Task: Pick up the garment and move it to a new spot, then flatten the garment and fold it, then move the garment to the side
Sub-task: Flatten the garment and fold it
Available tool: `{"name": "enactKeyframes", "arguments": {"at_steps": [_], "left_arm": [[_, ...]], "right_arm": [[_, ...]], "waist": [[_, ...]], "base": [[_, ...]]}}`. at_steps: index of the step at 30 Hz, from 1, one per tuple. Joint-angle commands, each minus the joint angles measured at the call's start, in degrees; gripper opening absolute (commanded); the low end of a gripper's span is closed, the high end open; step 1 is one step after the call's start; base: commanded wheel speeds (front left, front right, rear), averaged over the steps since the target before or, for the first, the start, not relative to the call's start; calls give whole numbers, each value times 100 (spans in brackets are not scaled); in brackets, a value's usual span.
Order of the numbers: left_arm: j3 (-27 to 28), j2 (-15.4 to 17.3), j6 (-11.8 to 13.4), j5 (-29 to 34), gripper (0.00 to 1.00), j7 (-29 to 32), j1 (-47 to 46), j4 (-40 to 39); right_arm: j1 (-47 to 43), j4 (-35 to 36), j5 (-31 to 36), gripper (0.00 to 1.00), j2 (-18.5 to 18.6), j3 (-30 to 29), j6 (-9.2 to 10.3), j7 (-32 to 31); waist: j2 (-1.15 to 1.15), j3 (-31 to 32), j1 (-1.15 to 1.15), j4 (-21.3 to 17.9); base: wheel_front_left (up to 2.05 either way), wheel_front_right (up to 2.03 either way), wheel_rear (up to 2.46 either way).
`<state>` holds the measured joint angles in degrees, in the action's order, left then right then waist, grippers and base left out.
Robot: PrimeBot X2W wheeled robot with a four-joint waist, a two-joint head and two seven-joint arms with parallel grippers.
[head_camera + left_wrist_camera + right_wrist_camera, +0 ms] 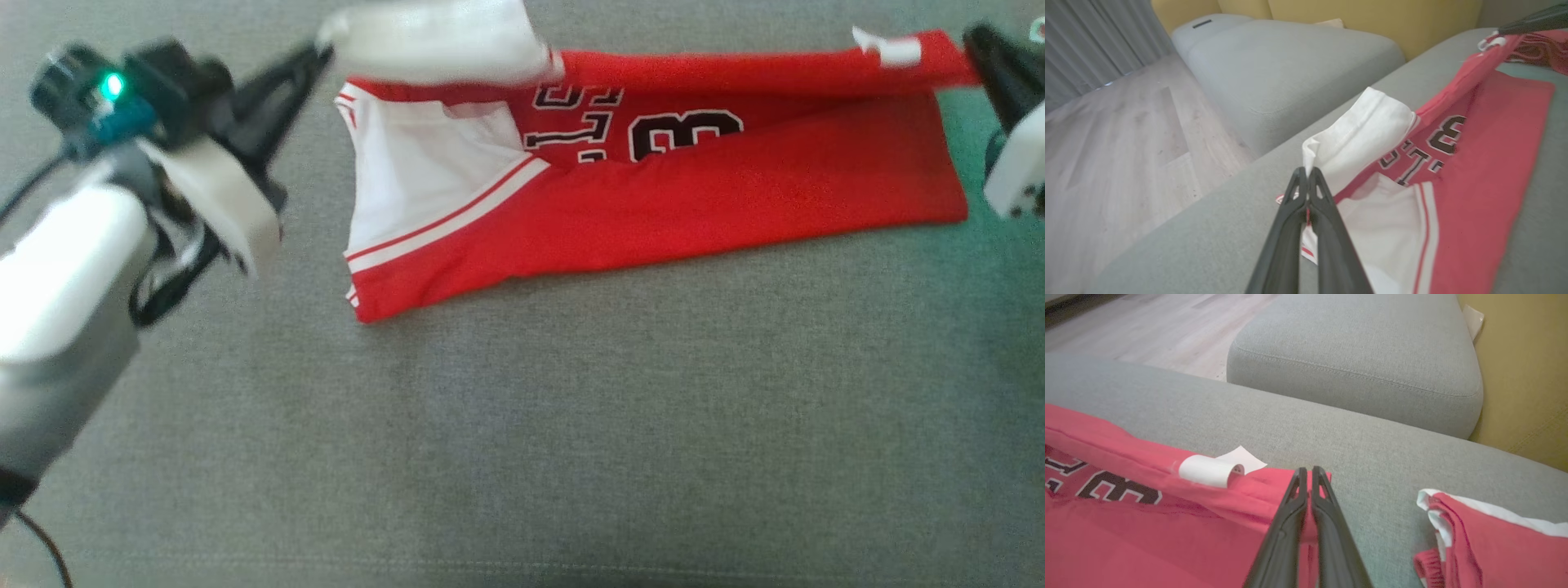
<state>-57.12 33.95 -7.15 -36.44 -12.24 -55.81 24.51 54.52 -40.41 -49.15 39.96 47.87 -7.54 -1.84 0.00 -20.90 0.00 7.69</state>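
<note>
Red jersey (735,196) on grey sofa seat (571,425), 12 to 2 o'clock in head view. Far edge lifted, partway folded over. Soft, light, limp, probably a bit slick. Left gripper (1306,175) pinched shut on white corner at 11 o'clock; right gripper (1308,473) clamped on red hem corner at 1 o'clock. Corners best for holding, though likely sag mid-span. Second red bundle (1474,531) near at 4 o'clock in right wrist view, a possible snag. White tag (1208,470) loose on hem.

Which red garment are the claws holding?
The numbered jersey, pinched by left claw and right claw; the other red garment lies bunched, untouched.
</note>
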Motion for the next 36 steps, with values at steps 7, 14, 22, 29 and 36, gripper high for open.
{"name": "enactKeyframes", "arguments": {"at_steps": [7, 14, 22, 29, 36], "left_arm": [[-309, 831, -31, -455, 0, 720, 314, -1246], [-849, 1326, -33, -1139, 0, 1487, 359, -1873], [-1236, 1292, -33, -1256, 0, 1618, 267, -1839], [-1252, 986, 194, -1310, 100, 1347, 432, -1268], [-602, 663, 1011, -1588, 100, 325, 662, -786]], "right_arm": [[-371, 284, -243, 0, 569, 514, 5, -386], [-426, 419, -494, 0, 754, 850, 5, -805], [-482, 632, -768, 0, 872, 1211, 5, -1252], [-530, 643, -1115, 100, 787, 1298, 5, -1416], [-482, 621, -1545, 100, 606, 848, 5, -886]], "waist": [[0, 185, 0, 109], [0, 245, 0, 88], [0, 236, 0, -2], [0, 393, 0, -141], [0, 725, 0, -289]], "base": [[0, 0, 0], [0, 0, 0], [0, 0, 0], [0, 0, 0], [0, 0, 0]]}}
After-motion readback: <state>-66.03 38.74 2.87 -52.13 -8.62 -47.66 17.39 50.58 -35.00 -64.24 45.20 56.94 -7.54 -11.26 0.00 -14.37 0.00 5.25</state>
